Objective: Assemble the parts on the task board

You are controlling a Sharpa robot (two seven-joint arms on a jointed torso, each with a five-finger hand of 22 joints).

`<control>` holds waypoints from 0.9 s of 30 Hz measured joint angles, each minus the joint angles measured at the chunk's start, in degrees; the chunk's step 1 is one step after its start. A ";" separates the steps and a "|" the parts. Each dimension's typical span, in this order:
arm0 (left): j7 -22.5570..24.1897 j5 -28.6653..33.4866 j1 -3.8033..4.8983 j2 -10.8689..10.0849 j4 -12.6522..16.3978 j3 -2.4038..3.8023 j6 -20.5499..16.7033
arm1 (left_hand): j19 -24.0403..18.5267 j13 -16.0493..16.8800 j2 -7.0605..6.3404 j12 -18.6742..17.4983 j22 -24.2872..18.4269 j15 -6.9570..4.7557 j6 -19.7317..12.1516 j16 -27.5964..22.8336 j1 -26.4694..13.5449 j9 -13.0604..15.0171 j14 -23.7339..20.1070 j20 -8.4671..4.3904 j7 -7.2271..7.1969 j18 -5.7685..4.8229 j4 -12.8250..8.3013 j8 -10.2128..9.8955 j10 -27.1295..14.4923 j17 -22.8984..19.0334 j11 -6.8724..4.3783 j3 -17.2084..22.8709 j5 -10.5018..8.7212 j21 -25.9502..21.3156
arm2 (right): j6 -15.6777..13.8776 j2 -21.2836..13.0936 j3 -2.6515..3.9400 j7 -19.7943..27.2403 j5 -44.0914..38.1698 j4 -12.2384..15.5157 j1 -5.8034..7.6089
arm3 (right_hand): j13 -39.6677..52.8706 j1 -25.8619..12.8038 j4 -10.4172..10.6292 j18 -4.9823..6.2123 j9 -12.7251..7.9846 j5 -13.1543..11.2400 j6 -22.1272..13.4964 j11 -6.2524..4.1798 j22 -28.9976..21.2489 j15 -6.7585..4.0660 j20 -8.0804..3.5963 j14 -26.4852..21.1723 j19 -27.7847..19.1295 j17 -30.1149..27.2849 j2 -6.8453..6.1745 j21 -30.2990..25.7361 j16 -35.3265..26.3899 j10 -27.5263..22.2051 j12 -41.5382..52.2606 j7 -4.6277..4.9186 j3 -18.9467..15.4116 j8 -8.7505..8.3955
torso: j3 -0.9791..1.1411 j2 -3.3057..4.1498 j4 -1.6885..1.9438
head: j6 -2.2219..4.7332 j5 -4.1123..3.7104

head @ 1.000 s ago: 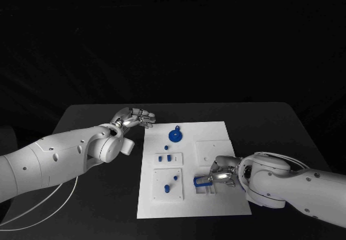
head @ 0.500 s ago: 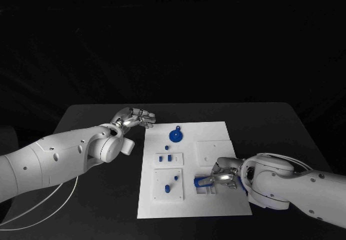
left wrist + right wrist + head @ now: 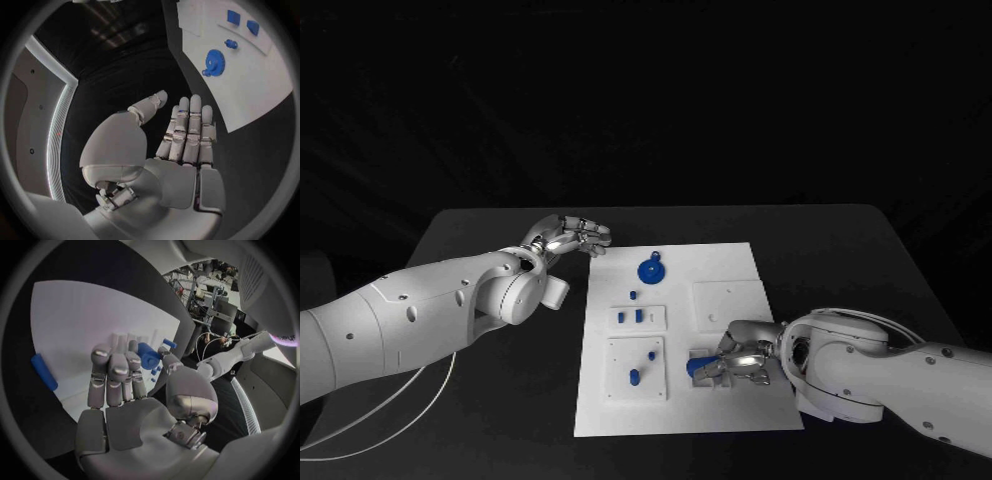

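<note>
fingers of our right hand curl around a small blue plastic part at the near right of the flat white task board, holding it above the board. our left hand hovers over the black desk just beside the board's far left corner, fingers loosely curled and holding nothing. a round blue gear-like part lies on the far end of the board.

A black table stands against a dark backdrop, with a white cable trailing across it.
</note>
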 measured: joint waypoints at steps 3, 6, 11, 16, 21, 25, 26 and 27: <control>-0.01 0.00 0.00 0.00 -0.01 0.00 0.00 | 0.00 0.00 0.00 0.00 0.00 0.00 0.00 0.00 0.00 0.00 0.00 0.00 0.00 0.00 0.00 0.00 0.00 0.00 0.00 0.00 0.00 0.00 | 0.27 -0.13 0.00 0.36 0.20 -0.02 0.00 | 0.00 0.01 -0.13 -0.01 -0.07 0.42 0.00 0.00 0.00 0.01 0.01 0.00 0.01 0.00 0.04 0.00 0.00 0.00 0.00 0.00 0.10 0.00 | 0.00 0.00 0.01 | -0.01 -0.01; -0.02 0.00 0.00 -0.01 -0.01 0.00 -0.01 | 0.00 -0.02 0.00 0.00 -0.01 0.00 0.00 0.00 0.00 0.00 0.00 0.00 0.00 0.00 0.00 0.00 0.00 0.00 0.00 0.00 0.00 0.00 | 0.40 -0.34 0.00 0.60 0.27 -0.13 0.00 | 0.00 0.71 -1.55 0.00 -0.27 2.93 0.00 0.00 0.00 0.01 0.15 0.00 0.14 0.07 1.77 0.00 0.00 0.00 0.00 0.00 0.75 -0.34 | 0.00 0.00 0.03 | -0.01 -0.04; -0.04 0.00 0.00 -0.01 -0.02 0.00 -0.01 | 0.00 -0.05 0.00 0.00 -0.01 0.00 0.00 0.00 0.00 0.00 0.00 0.00 0.00 0.00 0.00 0.00 0.00 0.06 0.00 0.00 0.00 0.00 | 0.49 -0.38 0.00 0.89 0.34 -0.19 0.00 | 0.00 5.42 3.67 0.00 -0.94 -7.34 0.37 0.31 0.00 0.35 0.75 0.25 0.74 0.07 -3.75 -0.35 -0.44 0.31 -0.39 -0.36 15.88 -0.79 | -0.02 0.00 0.03 | 0.03 -0.08; -0.05 0.00 0.00 -0.01 -0.02 0.00 -0.01 | 0.00 -0.04 0.00 0.00 -0.01 0.00 0.00 0.00 0.00 0.00 0.00 0.00 0.00 0.00 0.00 0.00 0.00 0.06 0.00 0.00 0.00 0.00 | 0.50 -0.41 0.00 1.05 0.31 -0.36 0.00 | 0.05 4.96 6.16 0.00 -0.98 -8.88 0.38 0.52 0.00 0.29 1.00 0.73 1.51 0.07 -7.20 -0.04 -0.44 0.51 -0.40 -0.36 21.37 -0.43 | -0.02 -0.01 0.03 | 0.09 -0.12; -0.06 0.00 0.00 -0.01 -0.03 0.00 -0.02 | 0.00 -0.04 0.00 0.00 -0.02 0.00 0.00 0.00 0.00 0.01 0.00 0.00 0.00 0.00 0.00 0.00 0.00 0.11 0.00 0.00 0.00 0.00 | 0.96 -0.37 0.00 1.10 -0.03 -0.37 0.00 | 0.08 3.73 7.16 0.00 -0.98 -8.86 0.52 0.53 0.00 0.30 0.93 0.94 1.60 0.06 -9.57 0.05 -0.44 0.52 -0.40 -0.23 20.66 -0.01 | -0.02 -0.01 0.03 | 0.16 -0.16; -0.07 0.00 0.00 -0.01 -0.02 0.00 -0.02 | 0.00 -0.04 0.00 0.00 0.04 0.00 0.00 0.00 0.00 0.01 0.00 0.00 0.00 0.00 0.02 0.00 0.00 0.15 0.00 -0.02 0.00 0.00 | 2.23 -0.20 0.00 0.85 -0.72 -0.37 0.00 | 0.08 2.06 8.24 0.01 -0.97 -8.81 0.44 0.61 0.00 0.30 1.01 0.97 1.70 0.06 -11.24 0.05 -0.44 0.61 -0.40 0.02 19.23 -0.12 | -0.03 -0.02 0.02 | 0.19 -0.19; -0.07 0.00 0.00 -0.01 -0.01 0.00 -0.02 | 0.00 -0.04 0.00 0.00 0.04 0.00 0.00 0.00 0.00 0.01 0.00 0.00 0.00 0.00 0.13 0.00 0.00 0.17 0.00 -0.14 0.00 0.00 | 2.53 -0.18 0.00 0.77 -0.88 -0.37 0.00 | 0.08 1.81 8.41 0.00 -0.97 -8.80 0.39 0.62 0.00 0.30 1.01 0.98 1.70 0.06 -11.48 0.05 -0.44 0.61 -0.40 0.08 18.94 -0.12 | -0.03 -0.02 0.02 | 0.21 -0.19; -0.07 0.00 0.00 -0.01 -0.01 0.00 -0.02 | 0.00 -0.04 0.00 0.00 0.04 0.00 0.00 0.00 0.00 0.01 0.00 0.00 0.00 0.00 0.18 0.00 0.00 0.17 0.00 -0.09 0.00 0.00 | 2.78 -0.17 0.00 0.68 -1.06 -0.37 -0.01 | 0.08 1.55 8.65 0.01 -0.97 -8.71 0.39 0.62 0.00 0.36 1.01 1.03 1.70 0.06 -11.75 0.05 -0.44 0.61 -0.39 0.08 18.70 -0.12 | -0.03 -0.02 0.02 | 0.23 -0.20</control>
